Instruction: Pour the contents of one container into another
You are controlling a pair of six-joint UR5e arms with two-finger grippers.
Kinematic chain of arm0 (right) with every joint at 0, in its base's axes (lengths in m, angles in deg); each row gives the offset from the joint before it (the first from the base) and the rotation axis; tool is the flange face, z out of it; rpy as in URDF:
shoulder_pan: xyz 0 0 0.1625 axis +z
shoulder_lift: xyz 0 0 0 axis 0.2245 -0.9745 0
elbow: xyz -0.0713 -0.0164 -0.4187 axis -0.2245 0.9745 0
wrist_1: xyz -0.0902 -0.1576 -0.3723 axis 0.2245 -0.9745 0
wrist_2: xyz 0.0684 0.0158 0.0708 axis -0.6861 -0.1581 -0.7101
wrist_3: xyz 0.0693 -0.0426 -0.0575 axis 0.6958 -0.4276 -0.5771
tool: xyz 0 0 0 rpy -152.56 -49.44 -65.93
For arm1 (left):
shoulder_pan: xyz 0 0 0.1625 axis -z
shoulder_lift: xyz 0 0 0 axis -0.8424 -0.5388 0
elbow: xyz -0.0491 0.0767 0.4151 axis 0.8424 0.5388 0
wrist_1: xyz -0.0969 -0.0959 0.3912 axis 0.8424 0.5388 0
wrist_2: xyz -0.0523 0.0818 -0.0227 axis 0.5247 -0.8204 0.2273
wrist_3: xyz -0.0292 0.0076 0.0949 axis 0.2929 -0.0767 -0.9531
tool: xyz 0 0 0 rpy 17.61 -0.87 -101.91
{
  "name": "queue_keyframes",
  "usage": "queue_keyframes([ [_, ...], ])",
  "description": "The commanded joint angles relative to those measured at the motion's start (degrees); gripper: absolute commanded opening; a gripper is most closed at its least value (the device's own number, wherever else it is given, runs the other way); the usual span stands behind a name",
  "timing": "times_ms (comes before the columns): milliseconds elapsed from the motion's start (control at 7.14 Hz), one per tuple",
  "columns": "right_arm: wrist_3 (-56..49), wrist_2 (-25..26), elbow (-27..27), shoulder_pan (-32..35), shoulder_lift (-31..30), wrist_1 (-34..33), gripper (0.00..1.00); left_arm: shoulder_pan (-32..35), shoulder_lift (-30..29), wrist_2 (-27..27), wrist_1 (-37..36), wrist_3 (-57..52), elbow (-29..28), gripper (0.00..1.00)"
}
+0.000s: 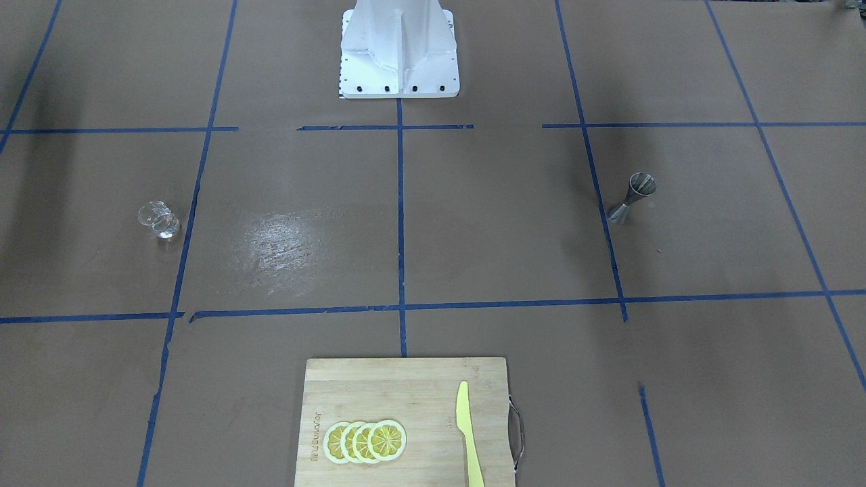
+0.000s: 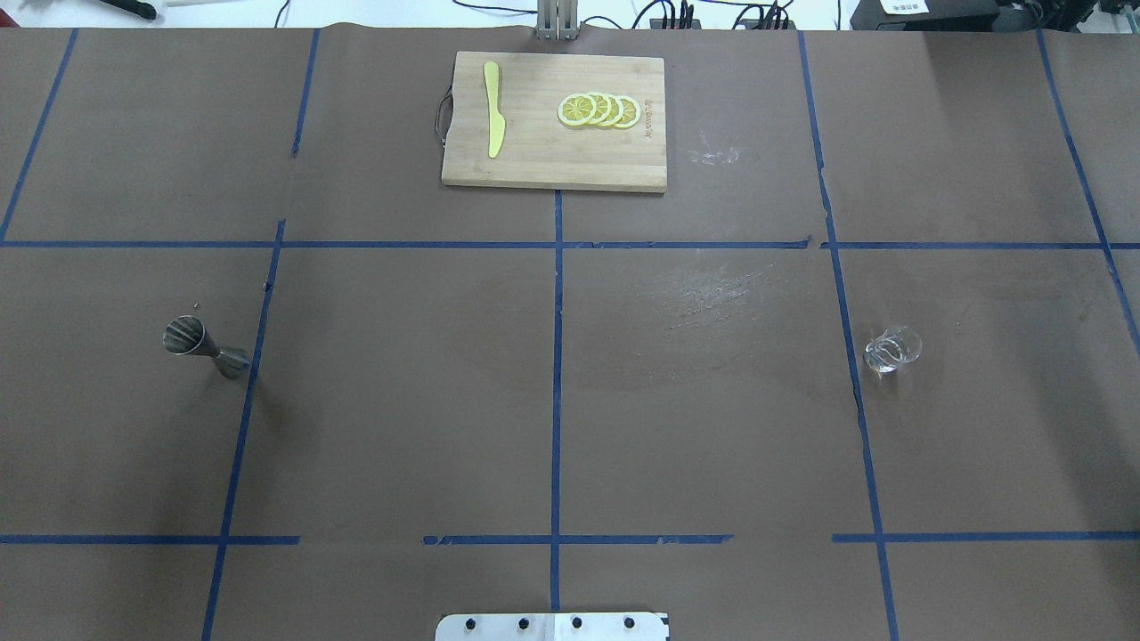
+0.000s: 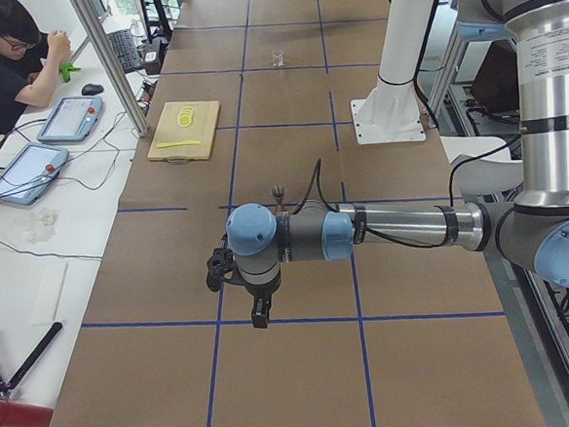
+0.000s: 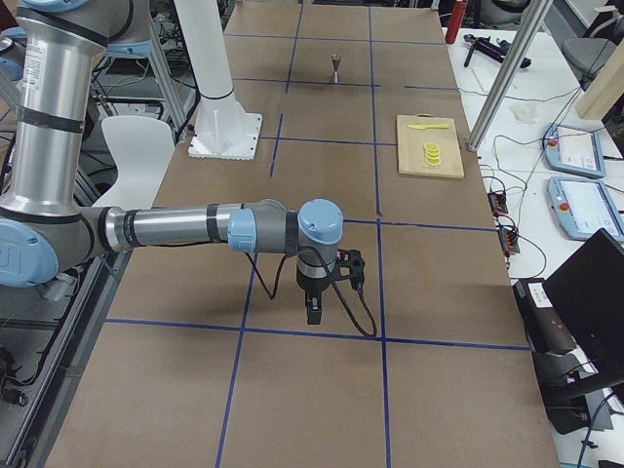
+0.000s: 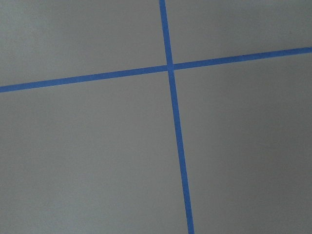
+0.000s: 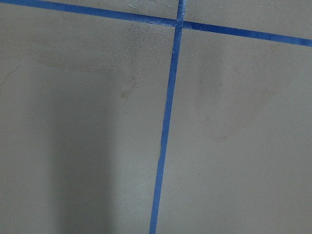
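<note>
The left arm is reaching out level over the brown paper-covered table [image 2: 401, 401], forearm horizontal, wrist turned down, and the left gripper [image 3: 260, 319] is pointing straight down high above a blue tape line [image 3: 272, 321]. The right arm is mirroring that at the other end of the table, with the right gripper [image 4: 312, 316] hanging nose-down beside a tape crossing. Both claws are showing only in the side views, so I cannot tell whether the fingers are spread or pressed together. Neither is touching anything, and both wrist cameras are seeing only paper and tape.

The small clear thick-walled glass cup [image 2: 891, 351] is sitting on the robot's right half, just beside a tape line. The small silvery hourglass-shaped steel jigger [image 2: 207, 347] is standing upright on the left half, well apart from the cup, with the white robot base [image 1: 399, 54] between the two sides.

On the far edge, the bamboo cutting board [image 1: 406, 396] is carrying a row of overlapping yellow lemon slices [image 1: 365, 441] and a yellow plastic knife [image 1: 469, 433]. A brand mark is burnt into the board's edge, too small to read, as is the label on the left arm's upright tube.
</note>
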State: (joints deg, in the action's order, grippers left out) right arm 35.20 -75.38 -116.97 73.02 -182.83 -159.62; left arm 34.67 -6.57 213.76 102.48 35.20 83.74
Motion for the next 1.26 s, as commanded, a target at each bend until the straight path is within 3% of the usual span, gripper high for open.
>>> queue_keyframes([
  [0,0.0,0.0,-0.1,-0.1,0.0,0.0,1.00,0.0,0.0,0.0,0.0,-0.1,0.3,1.00],
  [420,0.2,0.1,0.0,-0.8,0.5,0.2,1.00,-0.3,0.1,-0.6,3.7,-0.9,-0.9,1.00],
  [1121,1.1,0.4,-1.0,-2.1,6.9,3.9,1.00,-0.5,-0.7,-0.4,20.9,-0.4,-2.3,1.00],
])
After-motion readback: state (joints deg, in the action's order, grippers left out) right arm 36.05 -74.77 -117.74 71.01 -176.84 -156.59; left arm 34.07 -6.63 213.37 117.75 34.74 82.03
